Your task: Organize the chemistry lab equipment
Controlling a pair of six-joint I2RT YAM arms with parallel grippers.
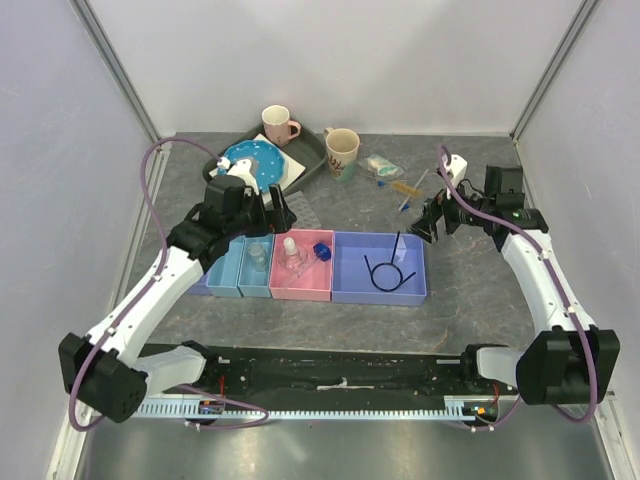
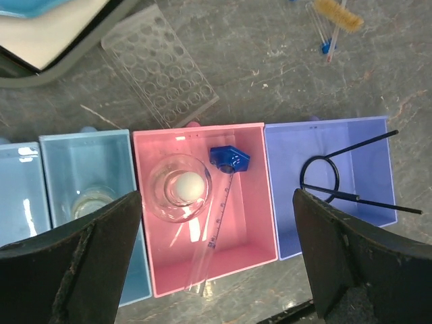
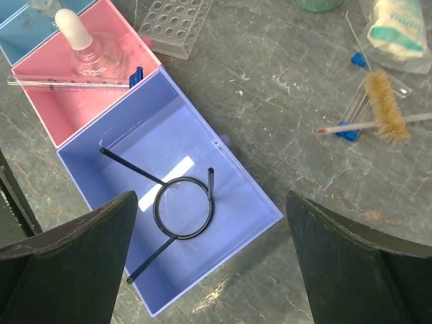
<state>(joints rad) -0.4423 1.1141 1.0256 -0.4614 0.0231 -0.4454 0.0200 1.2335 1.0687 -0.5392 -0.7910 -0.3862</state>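
Left gripper (image 2: 216, 209): fingers spread wide with nothing between them; it hangs over the pink bin (image 2: 268, 202).
Right gripper (image 3: 209, 223): fingers spread wide with nothing held; it hangs over the purple bin (image 3: 253, 192).
Bin row: two light blue bins (image 2: 101, 152), then pink, then purple, touching side by side in front of the arm bases.
Pink bin contents: a clear bottle (image 2: 181, 187) with a white stopper, upright; a blue cap-like piece (image 2: 229, 158) at the far wall; a graduated glass tube (image 2: 214, 233) lying from the cap toward the near wall.
Purple bin contents: black tripod stand (image 3: 133, 166), a ring with three straight legs.
Light blue bin beside pink: a small clear item (image 2: 89, 200), kind not legible.
Clear welled tray (image 2: 162, 74): flat on the table just behind the pink bin, outside every bin.
Loose on the table, right of the beige mug (image 1: 342, 150): tan stick (image 3: 383, 104) with bristles, blue-tipped sticks (image 3: 347, 129) and clear packet (image 3: 398, 30), close together.
Far left: blue dotted plate (image 1: 250, 160) on a dark tray (image 1: 315, 155); pink mug (image 1: 277, 125) behind it.
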